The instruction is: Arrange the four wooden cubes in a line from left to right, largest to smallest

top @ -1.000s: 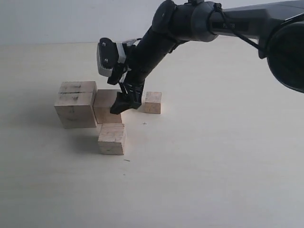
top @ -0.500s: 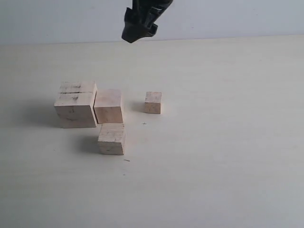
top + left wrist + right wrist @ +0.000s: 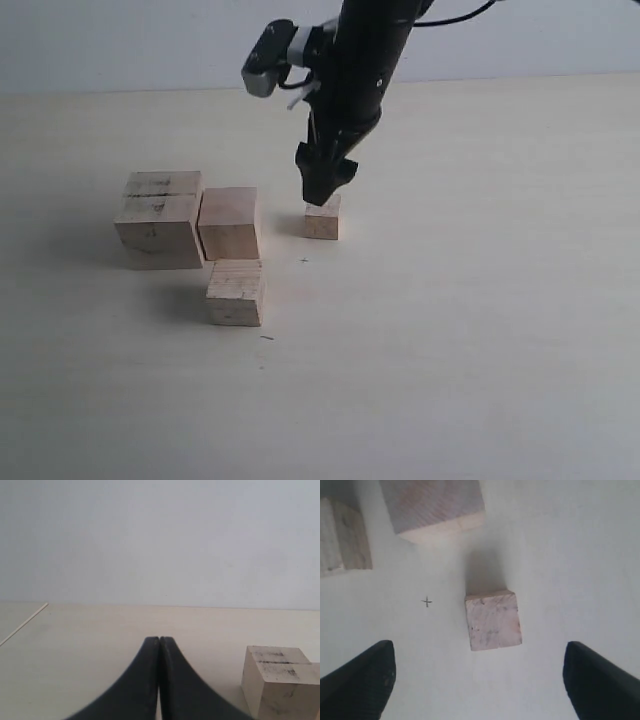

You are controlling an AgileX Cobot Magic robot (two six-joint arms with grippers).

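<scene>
Four pale wooden cubes rest on the table. The largest cube (image 3: 158, 220) (image 3: 277, 685), with dark smudges, stands leftmost, touching the second cube (image 3: 229, 222) (image 3: 432, 505). The third cube (image 3: 236, 292) (image 3: 342, 535) sits just in front of the second. The smallest cube (image 3: 322, 217) (image 3: 493, 620) stands apart to the right. My right gripper (image 3: 325, 185) (image 3: 478, 655) hangs open, pointing down just above the smallest cube, with its fingers wide on either side and touching nothing. My left gripper (image 3: 159, 640) is shut and empty, held well above the table and pointing sideways; the exterior view does not show it.
A small pencilled cross (image 3: 304, 260) (image 3: 426, 601) marks the table just in front of the smallest cube. The pale tabletop (image 3: 480, 300) stretches to the right and front. A plain wall stands behind it.
The right arm lifted away from beside the second cube, rose out of the exterior view, then came down over the smallest cube. No cube has moved.
</scene>
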